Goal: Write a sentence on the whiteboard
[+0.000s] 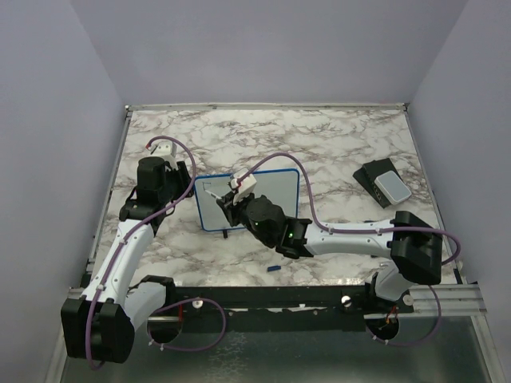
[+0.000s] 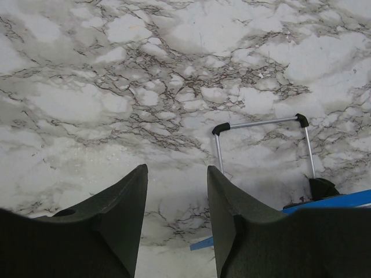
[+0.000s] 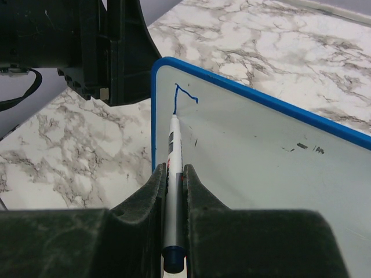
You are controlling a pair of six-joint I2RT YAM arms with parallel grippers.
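Whiteboard (image 3: 261, 150) beneath right end effector (image 3: 173, 172); gripped marker (image 3: 172, 145) tip touches it.

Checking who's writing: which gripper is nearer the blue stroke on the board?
Right. The right gripper holds a marker whose tip meets the stroke; the left gripper sits open at the board's left edge.

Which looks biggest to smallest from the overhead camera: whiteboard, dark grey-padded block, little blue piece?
1. the whiteboard, clearly largest, though partly covered
2. the dark block
3. the little blue piece, by far the smallest
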